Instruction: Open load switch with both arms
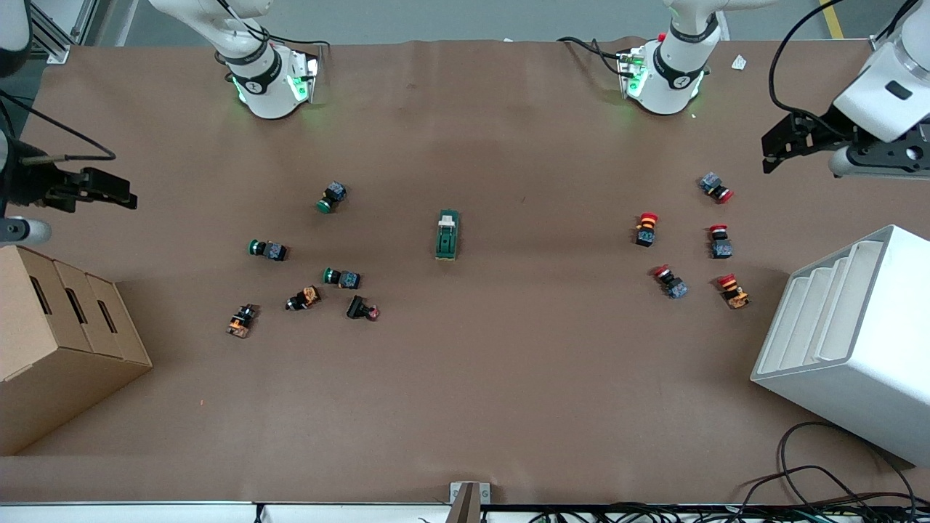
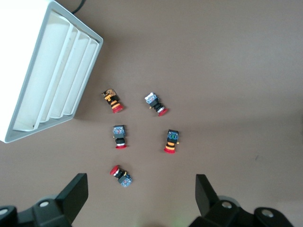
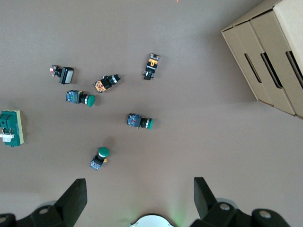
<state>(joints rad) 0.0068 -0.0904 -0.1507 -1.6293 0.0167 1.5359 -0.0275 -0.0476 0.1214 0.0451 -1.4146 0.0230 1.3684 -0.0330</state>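
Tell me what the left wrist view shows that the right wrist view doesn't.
Only the left wrist view shows the white slotted rack, five red push buttons and the open left gripper. Only the right wrist view shows the load switch, the cardboard box, three green push buttons and the open right gripper. Both share the brown table, each gripper held above it.

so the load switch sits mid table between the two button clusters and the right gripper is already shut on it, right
Not quite. The load switch does lie mid table between the two clusters, but the right gripper is open and holds nothing, up at the right arm's end of the table. The front view shows this; the left gripper waits open too.
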